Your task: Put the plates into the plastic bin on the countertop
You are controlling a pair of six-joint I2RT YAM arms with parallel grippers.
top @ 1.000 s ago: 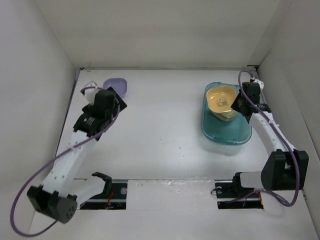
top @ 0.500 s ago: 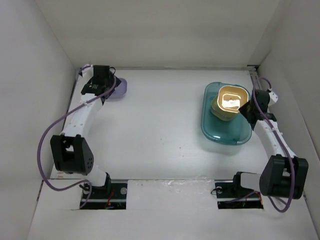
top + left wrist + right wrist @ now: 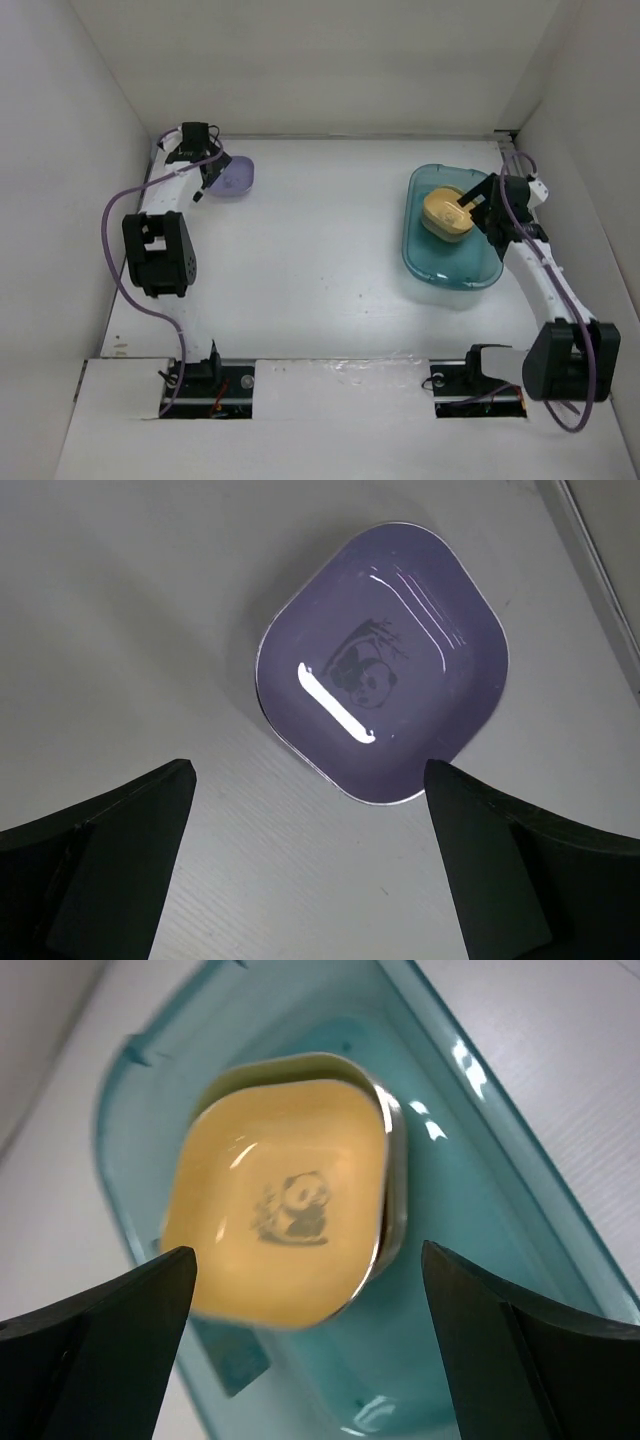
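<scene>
Plates showing: two tops. Yellow-orange plate (image 3: 447, 212) lies inside the plastic bin (image 3: 450, 272), toward its far half, face up, w/ a panda print (image 3: 295, 1205) at ctr. In the right wrist view a pale rim shows under its right edge, so it sits on at least one more plate; how many are under it, can't tell. Bin is translucent teal and stands on the right side of the white bench (image 3: 320, 260), long axis running near-to-far, close to the right wall (image 3: 600, 130).

Right gripper (image 3: 306, 1250) hangs over the bin, reaching in from the right side and aimed at the yellow-orange plate. Jaws are spread wide. The wrist view shows its dark fingers (image 3: 110, 1340) one each side of the plate, w/ nothing clamped btwn them.

Purple plate (image 3: 232, 177) sits flat on the bench in the far left corner, near the left wall (image 3: 60, 200) and well apart from the bin. It is face up, same panda print at ctr, w/ a glare streak across it.

Left gripper (image 3: 308, 770) is right above the purple plate, arm stretched along the left wall. Jaws are fully apart and empty. In the left wrist view the fingertips (image 3: 120, 850) frame the plate's near edge; no contact w/ the plate that I can see.
</scene>
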